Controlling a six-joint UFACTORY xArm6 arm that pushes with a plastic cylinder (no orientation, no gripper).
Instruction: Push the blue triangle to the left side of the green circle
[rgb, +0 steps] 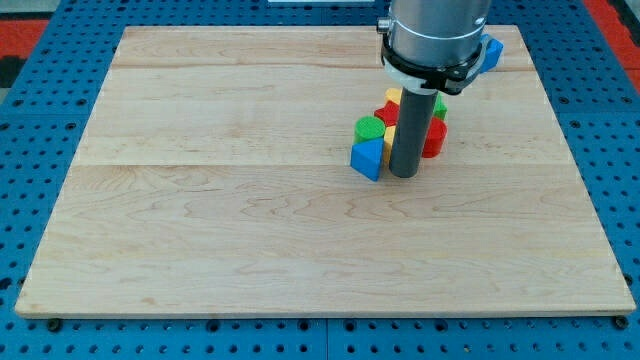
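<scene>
My tip (404, 175), a bare rod with no hand, holds nothing, touching the blue triangle's (367, 158) right.

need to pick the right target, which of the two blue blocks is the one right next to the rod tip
The blue triangle at the cluster's lower left, just left of my tip and below the green circle. The other blue block sits far up, beside the arm.

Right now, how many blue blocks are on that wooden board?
2. A blue triangle block sits just left of my tip, below the green circle block. Another blue block peeks out behind the arm, top right. Others may be hidden.
</scene>
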